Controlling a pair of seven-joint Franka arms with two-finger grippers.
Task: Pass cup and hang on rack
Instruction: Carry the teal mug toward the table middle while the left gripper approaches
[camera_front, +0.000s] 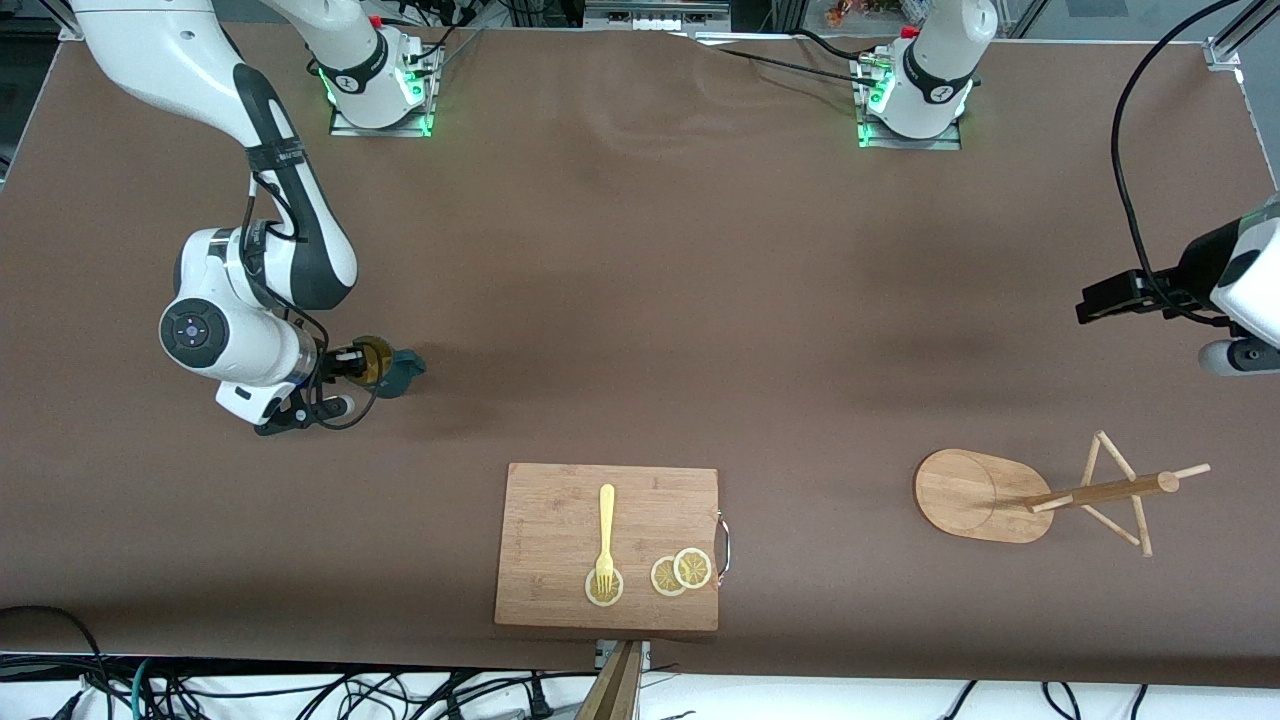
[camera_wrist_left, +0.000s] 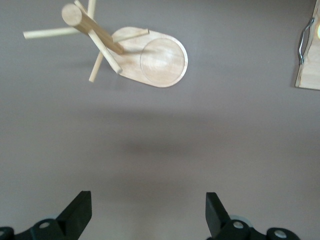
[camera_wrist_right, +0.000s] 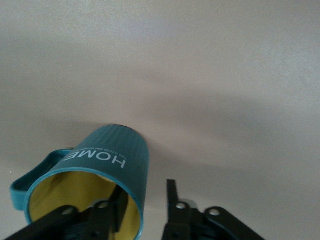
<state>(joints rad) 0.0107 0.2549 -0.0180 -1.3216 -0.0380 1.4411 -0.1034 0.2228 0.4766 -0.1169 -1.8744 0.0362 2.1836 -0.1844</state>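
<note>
The dark teal cup (camera_front: 400, 370) with a yellowish inside sits on the brown table toward the right arm's end. In the right wrist view the cup (camera_wrist_right: 107, 157) reads "HOME", its handle to one side. My right gripper (camera_wrist_right: 145, 200) is closing astride the cup's wall, one finger inside the cup and one outside with a small gap. The wooden rack (camera_front: 965, 495) stands toward the left arm's end and shows in the left wrist view (camera_wrist_left: 160, 62). My left gripper (camera_wrist_left: 148, 210) is open and empty above bare table near the rack.
A wooden cutting board (camera_front: 560, 500) lies near the front edge at mid-table, with a yellow fork (camera_front: 606, 530) and lemon slices (camera_front: 680, 572) on it. Its handled corner shows in the left wrist view (camera_wrist_left: 309, 75). Cables hang along the table's front edge.
</note>
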